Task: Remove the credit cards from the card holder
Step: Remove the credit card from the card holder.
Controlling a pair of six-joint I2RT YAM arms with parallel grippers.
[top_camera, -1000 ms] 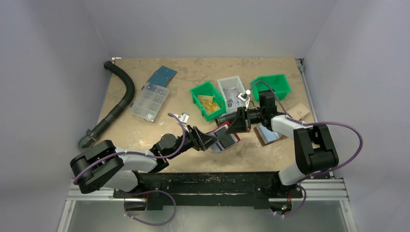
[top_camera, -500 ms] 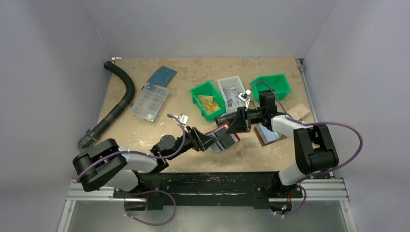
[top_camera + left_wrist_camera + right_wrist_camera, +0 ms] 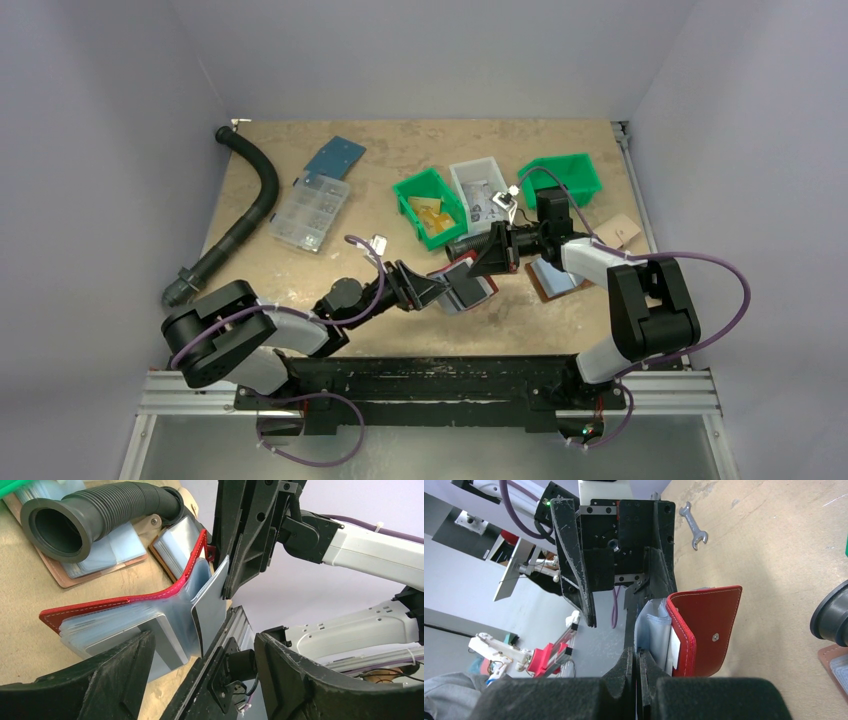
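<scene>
Black and scuffed, the fingers (image 3: 115,680) of your left gripper (image 3: 202,645) are standing wide apart at the near edge of the left wrist view, and they are gripping nothing. The card holder (image 3: 115,605) is sitting in the gap between them, spread open, with its red cover turned away and its pale blue-grey pockets facing your wrist. The pockets are lying close against the finger on the left of that view; I cannot tell whether they are touching it. A clear gap is showing between the holder and the other finger.

One flap is reaching out low over the tan table (image 3: 20,595), and the other is rising toward your right arm. Between the flaps, one of the holder's clear plastic pocket pages is standing up. Your right gripper (image 3: 636,656) is pinching the holder by its plastic pocket pages with its jaws closed tight on it. In the right wrist view, the red flap with its small snap stud is hanging just beside those closed fingers.

Past the holder, a ribbed black hose (image 3: 100,515) is lying across brown folders (image 3: 115,550) with pale insides. A small wrench (image 3: 694,527) is lying on the table. Farther back, green bins (image 3: 430,205) and a clear organiser box (image 3: 310,212) are sitting well apart from both grippers.
</scene>
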